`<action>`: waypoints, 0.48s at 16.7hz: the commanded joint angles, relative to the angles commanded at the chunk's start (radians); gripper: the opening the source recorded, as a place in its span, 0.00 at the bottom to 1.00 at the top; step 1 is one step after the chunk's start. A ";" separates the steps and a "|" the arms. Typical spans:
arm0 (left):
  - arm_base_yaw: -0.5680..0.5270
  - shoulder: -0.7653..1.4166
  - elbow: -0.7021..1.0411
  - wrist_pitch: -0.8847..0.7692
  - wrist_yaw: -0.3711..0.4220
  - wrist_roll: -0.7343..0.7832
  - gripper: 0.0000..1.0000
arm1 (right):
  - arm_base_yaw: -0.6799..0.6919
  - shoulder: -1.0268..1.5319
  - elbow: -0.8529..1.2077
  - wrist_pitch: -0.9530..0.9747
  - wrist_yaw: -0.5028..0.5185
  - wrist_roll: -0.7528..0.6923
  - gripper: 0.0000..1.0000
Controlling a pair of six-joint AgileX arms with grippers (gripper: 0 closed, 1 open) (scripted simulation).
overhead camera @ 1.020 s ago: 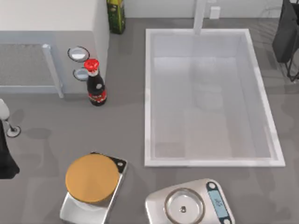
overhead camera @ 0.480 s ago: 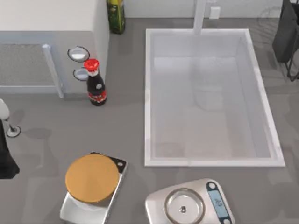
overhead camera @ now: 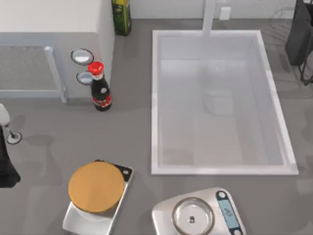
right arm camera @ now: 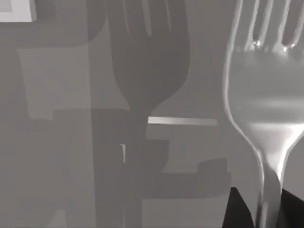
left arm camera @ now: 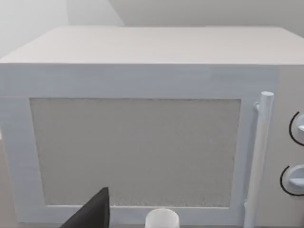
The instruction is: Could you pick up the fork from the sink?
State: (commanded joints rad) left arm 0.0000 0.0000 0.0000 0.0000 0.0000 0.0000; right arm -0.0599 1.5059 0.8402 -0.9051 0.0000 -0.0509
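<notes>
The main risk from here is the fork [right arm camera: 266, 95] slipping or twisting in the right hand [right arm camera: 266, 213]: the right wrist view shows it gripped low on its slim, smooth handle, with the heavier tined head standing well clear of the dark fingers [right arm camera: 235, 211], so a quick swing or a brush against something could lever it round or let it slide out. A loose fork would likely drop back into the sink [overhead camera: 155, 98] or onto the grey table [overhead camera: 132, 142] beside it. The right hand is closed narrowly on the fork's neck, its fingers pressed to either side of the handle, and the fork is held above a grey surface on which its shadow falls apart from it, which suggests it is already lifted clear. In the top view the right arm is out of sight, and the white basin looks bare. The left hand [left arm camera: 92, 213] is parked at the table's left, facing the microwave [left arm camera: 142, 123]; whether it is open or closed cannot be told.
</notes>
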 joint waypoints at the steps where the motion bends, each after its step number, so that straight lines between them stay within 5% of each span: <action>1: 0.000 0.000 0.000 0.000 0.000 0.000 1.00 | 0.000 0.000 0.000 0.000 0.000 0.000 0.08; 8: 0.000 0.000 0.000 0.000 0.000 0.000 1.00 | 0.000 0.000 0.000 0.000 0.000 0.000 0.60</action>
State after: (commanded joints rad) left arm 0.0000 0.0000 0.0000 0.0000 0.0000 0.0000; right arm -0.0599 1.5059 0.8402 -0.9051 0.0000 -0.0509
